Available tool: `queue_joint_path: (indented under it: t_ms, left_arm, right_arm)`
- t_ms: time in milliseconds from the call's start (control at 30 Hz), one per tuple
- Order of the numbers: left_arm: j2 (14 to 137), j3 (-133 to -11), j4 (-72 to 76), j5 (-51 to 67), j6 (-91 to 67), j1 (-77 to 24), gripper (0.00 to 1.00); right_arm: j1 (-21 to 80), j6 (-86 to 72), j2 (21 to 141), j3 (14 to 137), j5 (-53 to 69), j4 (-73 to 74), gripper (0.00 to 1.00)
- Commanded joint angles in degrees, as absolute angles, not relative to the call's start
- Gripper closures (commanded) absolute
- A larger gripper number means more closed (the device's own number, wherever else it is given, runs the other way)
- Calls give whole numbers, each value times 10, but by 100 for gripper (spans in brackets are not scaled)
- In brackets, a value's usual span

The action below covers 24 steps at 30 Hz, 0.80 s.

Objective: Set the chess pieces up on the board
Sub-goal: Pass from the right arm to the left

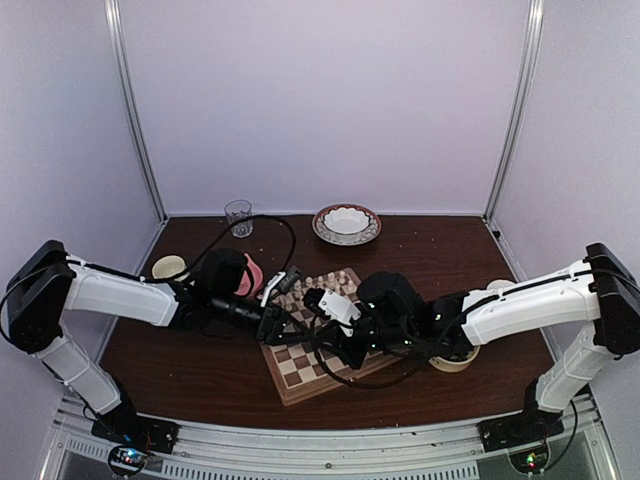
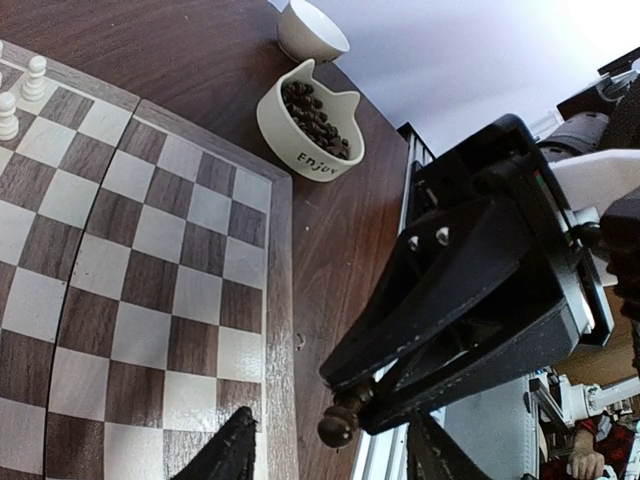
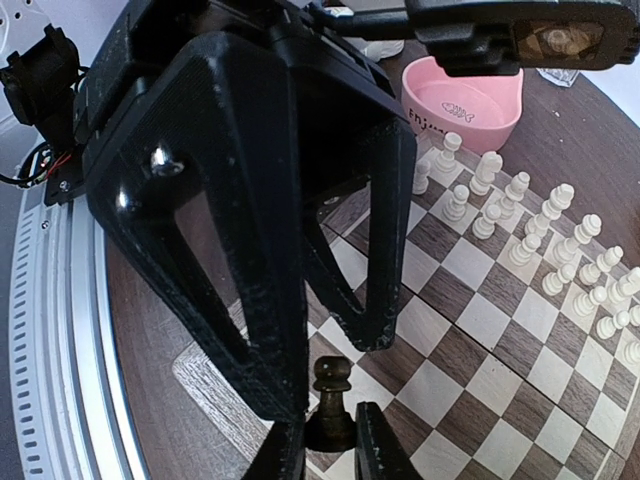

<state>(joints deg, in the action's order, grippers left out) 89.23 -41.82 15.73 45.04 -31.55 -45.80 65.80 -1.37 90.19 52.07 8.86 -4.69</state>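
Note:
A dark brown pawn point(image 3: 330, 400), one of the chess pieces, is held tilted well above the board, its head pointing down and to the left. My right gripper point(image 3: 330, 452) is shut on its base. My left gripper point(image 2: 338, 458) is open, with one finger on either side of the pawn's point(image 2: 340, 425) head; whether either finger touches it cannot be told. In the top view both grippers meet over the board point(image 1: 300, 375), left point(image 1: 290, 310) and right point(image 1: 335, 330). More dark chess pieces fill a cream bowl point(image 2: 310, 120). White chessmen point(image 3: 520, 215) stand in rows on the far side.
A pink bowl point(image 3: 462, 100) sits just beyond the board's far left corner. The cream bowl point(image 1: 455, 358) is off the board's right edge, under my right arm. A small white cup point(image 1: 170, 267), a glass point(image 1: 238, 215) and a patterned dish point(image 1: 346, 224) stand further back.

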Motion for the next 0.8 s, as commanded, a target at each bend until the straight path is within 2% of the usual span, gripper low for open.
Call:
queue_joint_path:
  t_ms: [0,333,500,667,767]
  left_arm:
    - [900,-435,191,471,-320,-462,51]
    - [913,-444,193,483,-321,-468,64]
    - [917,-446,194,489,-323,-468,75]
    - [917,-446,193,489,-323,-468,76]
    - [918,-447,194,492,-322,-468,82]
  right_arm:
    - [663,-8,886,514,92,-61,83]
    - [663,-8,884,514,84,-61,83]
    - [664,-8,885,514,75,-60,83]
    - [664,-9,881,512,62,-61,83]
    - [664,-9,881,511,52,-61,83]
